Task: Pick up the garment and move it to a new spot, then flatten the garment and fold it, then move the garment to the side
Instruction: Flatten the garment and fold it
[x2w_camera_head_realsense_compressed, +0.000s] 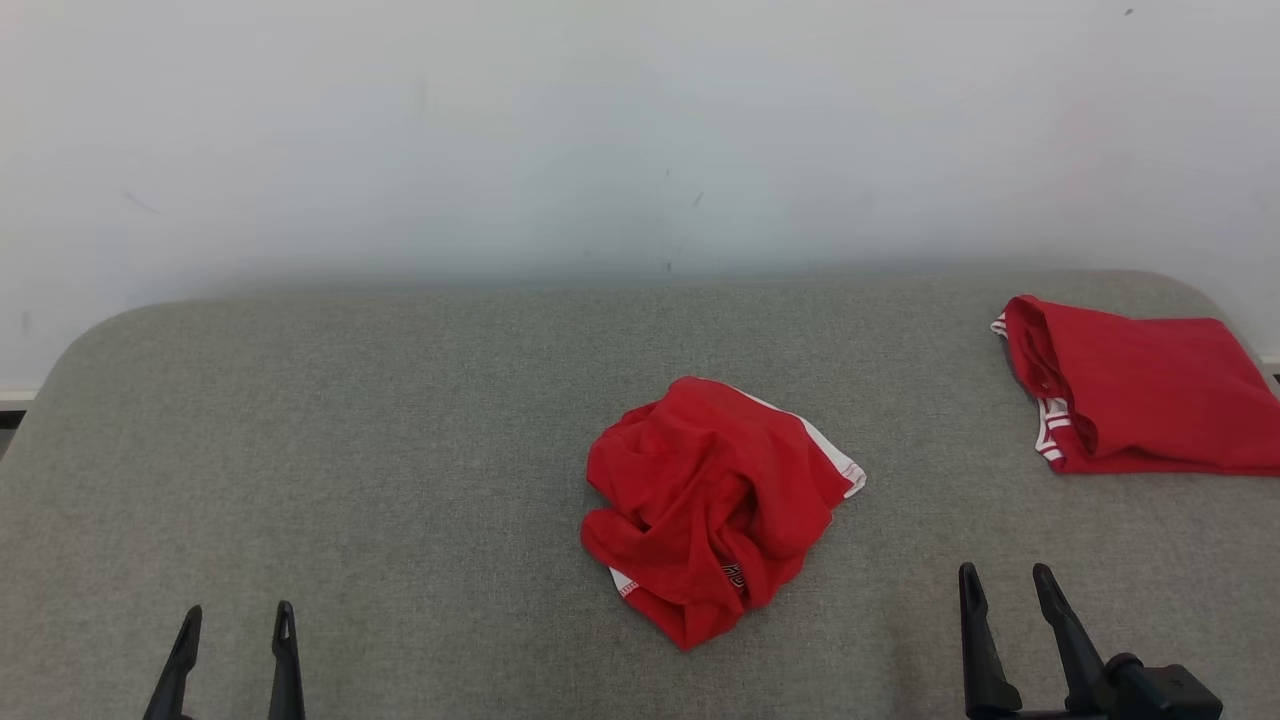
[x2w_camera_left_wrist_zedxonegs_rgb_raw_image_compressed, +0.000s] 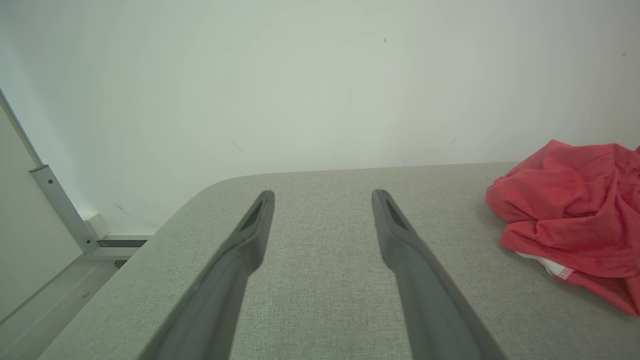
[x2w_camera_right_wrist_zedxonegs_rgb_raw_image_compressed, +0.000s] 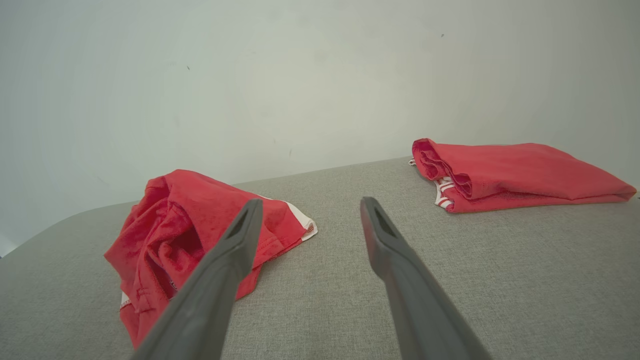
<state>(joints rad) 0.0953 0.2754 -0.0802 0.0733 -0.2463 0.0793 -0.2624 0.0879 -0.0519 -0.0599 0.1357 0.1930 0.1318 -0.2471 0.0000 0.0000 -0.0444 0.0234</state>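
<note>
Here, a grey fabric-covered table (x2w_camera_head_realsense_compressed: 400, 420) spans the frame's lower half. The crumpled red garment (x2w_camera_head_realsense_compressed: 710, 505) lies at centre, and a folded red garment (x2w_camera_head_realsense_compressed: 1140, 395) at the right edge. The left gripper (x2w_camera_head_realsense_compressed: 239, 608) at lower left and the right gripper (x2w_camera_head_realsense_compressed: 1004, 570) at lower right have their jaws wide and hold nothing.

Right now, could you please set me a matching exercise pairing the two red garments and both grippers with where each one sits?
1 crumpled garment
2 folded garment
3 left gripper
4 right gripper

A far right of the grey surface
B open, at lower left
C middle of the surface
D open, at lower right

Pairs: 1-C, 2-A, 3-B, 4-D
</note>
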